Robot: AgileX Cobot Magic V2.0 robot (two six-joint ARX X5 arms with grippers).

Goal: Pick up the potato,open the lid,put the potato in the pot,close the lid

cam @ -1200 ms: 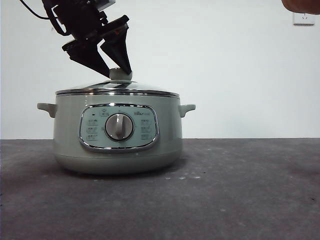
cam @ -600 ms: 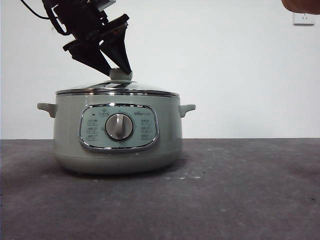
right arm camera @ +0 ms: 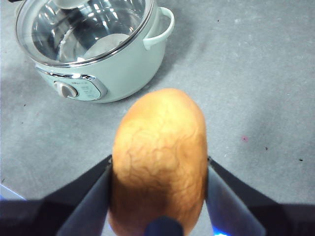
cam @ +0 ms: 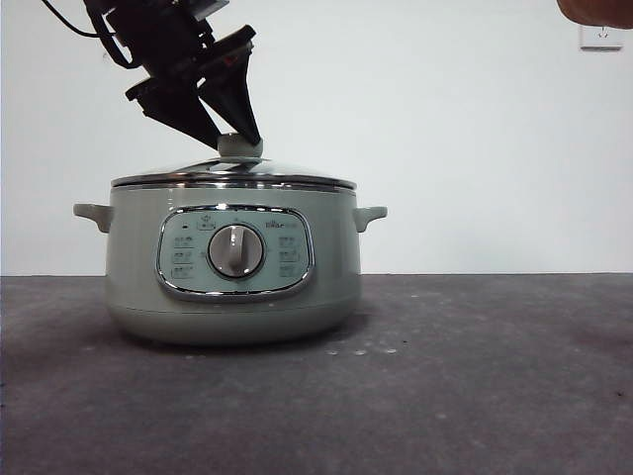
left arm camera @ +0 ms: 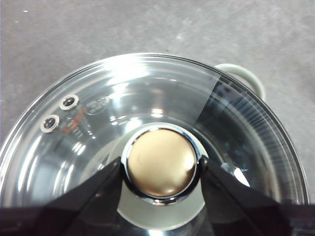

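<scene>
Two grippers busy: left gripper (left arm camera: 160, 169) clamped on knob (left arm camera: 161, 162) of lid (cam: 233, 178), lid on pot (cam: 233, 267); right gripper (right arm camera: 157, 172) clamped on potato (right arm camera: 158, 157), high, well clear of pot.

Low front, two wrists over pot (cam: 232, 262)

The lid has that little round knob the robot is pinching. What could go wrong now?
1. The left end effector grips only the lid's small rounded knob. If it lifts, the glass lid might slip free or tilt and bang the pot.
2. The right end effector holds the potato high above the table. Its skin looks smooth, so it could slip out and fall.
</scene>
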